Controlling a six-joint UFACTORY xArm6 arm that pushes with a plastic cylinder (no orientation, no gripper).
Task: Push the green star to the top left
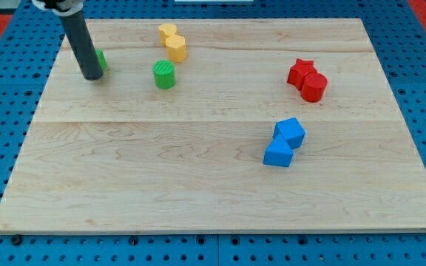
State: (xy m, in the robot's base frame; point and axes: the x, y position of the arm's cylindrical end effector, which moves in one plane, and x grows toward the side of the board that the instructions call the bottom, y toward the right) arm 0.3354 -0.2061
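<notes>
Green star [101, 60] sits near the board's [198, 185] top left, mostly hidden behind the rod; my tip [92, 76] rests touching or just beside it, on its left. No fingers fitted, so no grip state applies. Risk: a push from this side would drive it rightward toward the green cylinder [164, 74]. No containers present.

You have eight blocks on one wooden board [198, 192]: two green [100, 60] [164, 74], two yellow [168, 32] [175, 49], two red [299, 71] [314, 86] and two blue [291, 132] [278, 154]. One rod, one tip [93, 76].
</notes>
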